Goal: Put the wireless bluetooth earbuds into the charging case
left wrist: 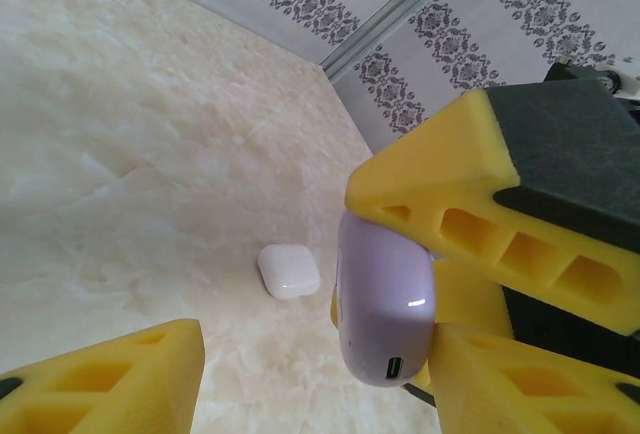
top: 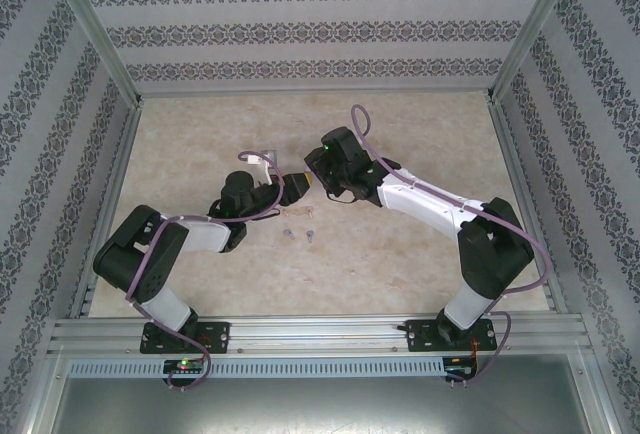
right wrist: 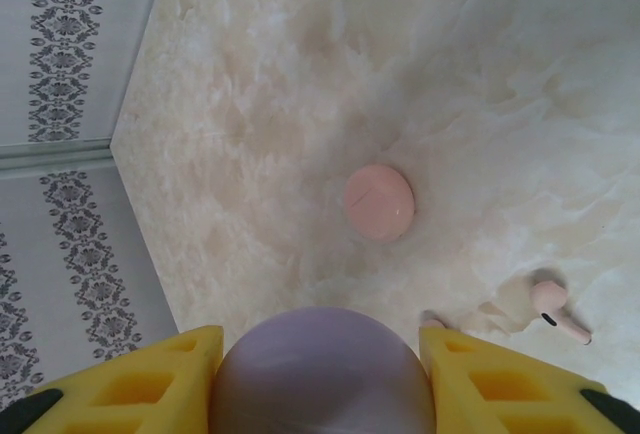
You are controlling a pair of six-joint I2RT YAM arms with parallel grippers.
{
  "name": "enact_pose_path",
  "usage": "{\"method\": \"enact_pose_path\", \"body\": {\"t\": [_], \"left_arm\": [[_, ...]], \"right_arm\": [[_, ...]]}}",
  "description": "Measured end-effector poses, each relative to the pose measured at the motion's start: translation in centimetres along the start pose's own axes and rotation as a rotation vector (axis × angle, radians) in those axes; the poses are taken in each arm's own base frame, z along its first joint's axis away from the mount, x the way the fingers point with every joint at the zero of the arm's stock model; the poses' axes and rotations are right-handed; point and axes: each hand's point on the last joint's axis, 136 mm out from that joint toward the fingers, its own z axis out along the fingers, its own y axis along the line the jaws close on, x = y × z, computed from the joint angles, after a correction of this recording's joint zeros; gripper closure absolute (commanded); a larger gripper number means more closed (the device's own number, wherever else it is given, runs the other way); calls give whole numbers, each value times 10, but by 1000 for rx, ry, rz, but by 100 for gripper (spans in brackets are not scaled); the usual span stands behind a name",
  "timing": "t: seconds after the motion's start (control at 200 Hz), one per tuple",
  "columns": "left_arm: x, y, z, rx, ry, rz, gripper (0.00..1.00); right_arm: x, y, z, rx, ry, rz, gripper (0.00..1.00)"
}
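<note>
My right gripper point(right wrist: 320, 379) is shut on a purple charging case point(right wrist: 322, 369), holding it above the table. In the left wrist view the same purple case point(left wrist: 385, 299) hangs port end down between the other arm's yellow fingers point(left wrist: 470, 189). My left gripper point(left wrist: 310, 384) is open around it; the case lies by one finger point(left wrist: 520, 379), with a wide gap to the other point(left wrist: 110, 379). The two grippers meet at mid-table point(top: 305, 184). A pinkish earbud point(right wrist: 558, 312) lies on the table. Two small purple earbuds point(top: 299, 236) lie just in front of the grippers.
A round pink case point(right wrist: 379, 202) lies shut on the marble table beyond the right gripper. A white square case point(left wrist: 289, 271) lies shut beyond the left gripper. Patterned walls and a metal frame point(top: 100, 44) enclose the table.
</note>
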Motion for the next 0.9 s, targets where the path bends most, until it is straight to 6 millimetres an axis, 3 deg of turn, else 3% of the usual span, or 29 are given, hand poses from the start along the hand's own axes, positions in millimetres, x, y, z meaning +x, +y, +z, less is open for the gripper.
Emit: {"method": "enact_pose_path", "body": {"t": [0.235, 0.57, 0.814, 0.899], "left_arm": [[-5, -3, 4, 15, -15, 4, 40], [-8, -5, 7, 24, -19, 6, 51], [-7, -3, 8, 27, -18, 0, 62], [-7, -5, 9, 34, -20, -4, 70]], "right_arm": [[6, 3, 3, -11, 10, -4, 66], [6, 7, 3, -24, 11, 11, 67], [10, 9, 6, -31, 18, 18, 67], [10, 9, 7, -33, 18, 25, 67]]}}
